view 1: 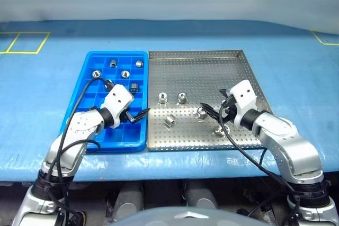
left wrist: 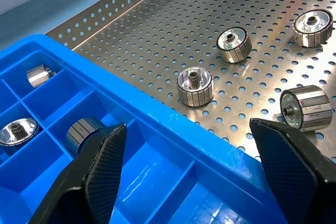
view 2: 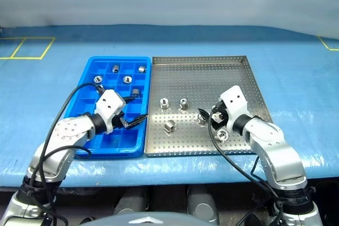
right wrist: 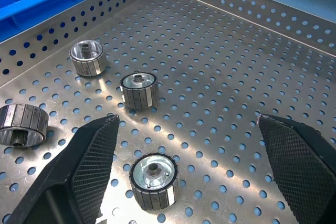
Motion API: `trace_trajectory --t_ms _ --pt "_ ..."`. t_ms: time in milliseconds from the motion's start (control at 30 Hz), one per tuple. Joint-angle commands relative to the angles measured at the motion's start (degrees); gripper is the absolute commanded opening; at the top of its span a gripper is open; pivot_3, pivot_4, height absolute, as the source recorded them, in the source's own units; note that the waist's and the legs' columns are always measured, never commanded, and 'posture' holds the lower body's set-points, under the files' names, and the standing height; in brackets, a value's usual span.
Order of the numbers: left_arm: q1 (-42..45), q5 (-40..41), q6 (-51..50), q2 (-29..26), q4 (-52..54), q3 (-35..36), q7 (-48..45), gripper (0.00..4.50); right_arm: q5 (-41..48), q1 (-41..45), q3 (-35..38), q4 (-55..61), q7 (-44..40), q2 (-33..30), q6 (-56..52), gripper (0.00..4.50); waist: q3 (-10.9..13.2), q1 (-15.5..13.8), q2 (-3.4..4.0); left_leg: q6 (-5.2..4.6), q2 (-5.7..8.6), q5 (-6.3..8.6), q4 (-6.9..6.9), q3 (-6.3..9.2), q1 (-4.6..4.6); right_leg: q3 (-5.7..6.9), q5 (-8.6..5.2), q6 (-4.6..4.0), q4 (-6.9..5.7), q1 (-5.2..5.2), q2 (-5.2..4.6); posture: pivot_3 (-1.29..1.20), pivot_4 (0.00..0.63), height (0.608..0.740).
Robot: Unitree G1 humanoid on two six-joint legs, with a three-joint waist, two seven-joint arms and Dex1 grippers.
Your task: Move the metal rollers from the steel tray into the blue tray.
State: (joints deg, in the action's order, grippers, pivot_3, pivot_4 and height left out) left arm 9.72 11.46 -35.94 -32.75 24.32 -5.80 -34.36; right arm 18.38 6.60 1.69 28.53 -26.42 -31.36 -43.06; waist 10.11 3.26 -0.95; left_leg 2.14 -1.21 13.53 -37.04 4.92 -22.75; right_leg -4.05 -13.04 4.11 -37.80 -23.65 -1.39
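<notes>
**5 rollers in each tray, both claws spread wide**

5 small shiny silver metal rollers are being shown lying loose on the perforated floor of the large square silver-grey steel tray [view 1: 201, 64]. 2 of them, one roller [view 1: 162, 98] and its neighbour [view 1: 182, 97], are standing on end side by side near the middle of the floor. A 3rd roller [view 1: 170, 121] is lying on its side nearer the front rim. A 4th roller [view 1: 202, 113] is being seen just beside the tips of the right gripper [view 1: 213, 111], and a 5th roller [view 2: 221, 134] is lying close under that arm's wrist.

The bright blue rectangular plastic tray [view 1: 90, 59], divided into small square compartments, is being seen set against the steel tray's left rim. 5 more rollers are being held in its compartments: one [view 1: 113, 63] and another [view 1: 139, 63] in the far row, then one [view 1: 96, 73], one [view 1: 125, 73], and one [view 1: 134, 87] nearer the robot.

The left gripper [view 1: 136, 115] is being held over the blue tray's right front part, pointing toward the steel tray; its black fingers [left wrist: 102, 166] are spread wide with nothing between them. The right gripper's fingers [right wrist: 94, 150] are likewise spread wide over the steel floor, with a roller standing on the floor between them, not touched by either finger.

Both trays are resting on a blue table cover [view 1: 47, 93].
</notes>
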Motion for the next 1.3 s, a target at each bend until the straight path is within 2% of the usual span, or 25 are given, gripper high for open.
trace_trajectory --t_ms 33,1000,1200,1300 --pt "0.49 0.36 -0.06 0.5 1.37 0.46 0.41 4.09 0.12 0.87 0.55 1.49 -0.34 -0.26 0.92 4.46 0.0 -0.01 0.0 0.0 0.0 0.0 0.0 0.0 0.0 0.0 0.0 0.0 0.0 0.0 0.0 0.0 0.15 0.74" --pt "2.94 0.93 -0.51 1.14 0.46 0.23 -0.37 4.09 -1.62 0.29 -1.15 1.03 0.81 1.51 2.72 4.46 0.0 0.16 0.0 0.0 0.0 0.0 -0.01 0.0 0.0 0.0 0.01 0.01 0.0 0.0 0.0 -0.02 0.15 0.74" --pt "5.33 3.03 -5.61 3.95 1.37 -2.73 -0.83 4.09 -2.21 -0.18 -2.23 1.39 0.63 1.78 2.54 4.46 0.0 0.05 0.0 0.0 0.0 0.0 -0.04 0.0 0.01 0.0 0.02 0.03 -0.01 0.03 0.0 -0.02 0.15 0.74" --pt "7.97 4.3 -9.57 5.82 1.56 -6.57 -1.83 4.09 -2.44 -0.33 -1.71 1.28 1.18 2.17 2.56 4.46 0.0 0.01 0.0 0.0 0.02 0.0 -0.07 0.0 0.01 0.0 0.03 0.05 -0.01 0.05 0.0 -0.02 0.15 0.74"
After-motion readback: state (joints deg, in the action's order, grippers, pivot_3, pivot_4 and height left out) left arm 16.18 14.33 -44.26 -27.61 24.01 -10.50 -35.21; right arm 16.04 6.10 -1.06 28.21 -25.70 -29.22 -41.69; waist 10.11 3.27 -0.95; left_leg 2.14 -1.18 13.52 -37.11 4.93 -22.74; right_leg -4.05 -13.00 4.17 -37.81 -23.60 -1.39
